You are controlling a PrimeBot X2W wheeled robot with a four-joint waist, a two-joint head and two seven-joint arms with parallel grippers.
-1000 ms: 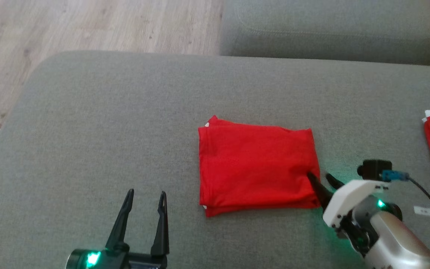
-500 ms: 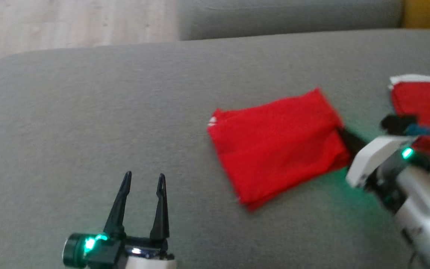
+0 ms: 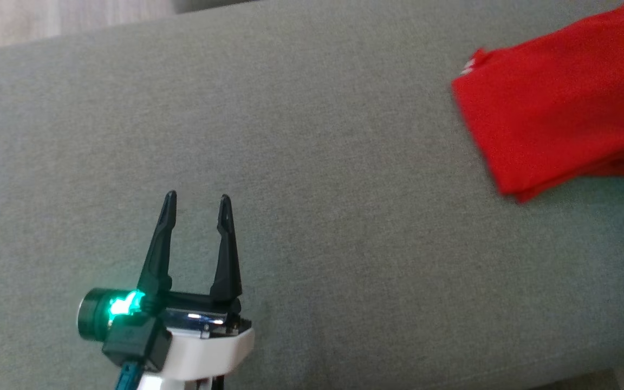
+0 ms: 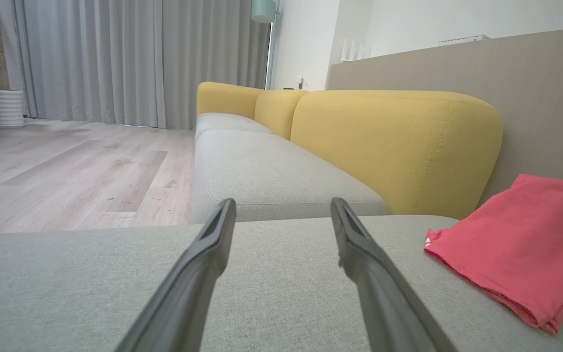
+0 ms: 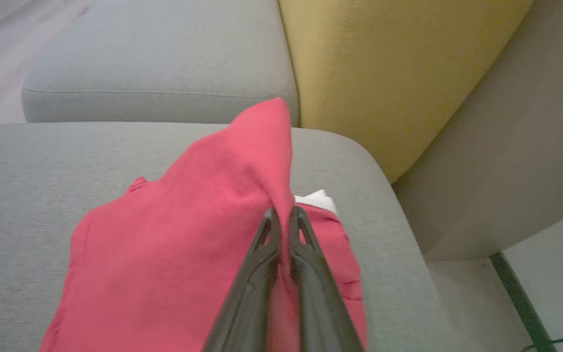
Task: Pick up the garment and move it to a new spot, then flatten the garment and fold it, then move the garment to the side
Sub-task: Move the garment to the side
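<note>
With R gripper (image 5: 284,211) clenched on edge of folded red garment (image 5: 174,244), holds that edge raised, rest on grey cushion (image 5: 17,195) toward its right end; move-aside step; needs lowering, prob. by white-edged cloth (image 5: 316,199), then letting go; holds L gripper (image 3: 195,201) spread, idle.

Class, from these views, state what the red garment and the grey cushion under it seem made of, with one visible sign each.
Red garment: likely soft knit fabric, matte; it drapes and creases where the right end effector pinches it. Grey cushion: seemingly woven upholstery, matte, with fine speckled weave.
</note>
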